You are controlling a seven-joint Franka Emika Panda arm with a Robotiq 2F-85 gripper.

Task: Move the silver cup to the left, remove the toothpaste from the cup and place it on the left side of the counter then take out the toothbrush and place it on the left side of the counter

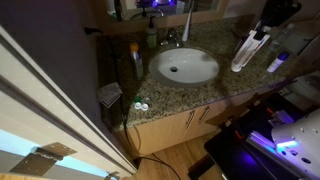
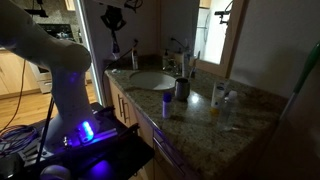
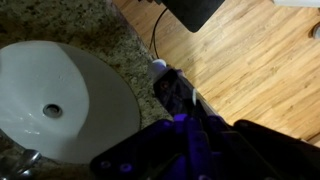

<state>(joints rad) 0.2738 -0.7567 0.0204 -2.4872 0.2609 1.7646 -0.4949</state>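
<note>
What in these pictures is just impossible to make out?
- Silver cup, exterior view: too small and dark to see inside.
- Counter, exterior view: one end cut off by the frame edge.

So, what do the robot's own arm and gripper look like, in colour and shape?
The arm is white, built of thick rounded links with smooth joints. Near its base a blue-violet light glows. The gripper is dark, almost black, narrow toward the tip, and tinted purple in the wrist view. No markings on it can be made out.
</note>
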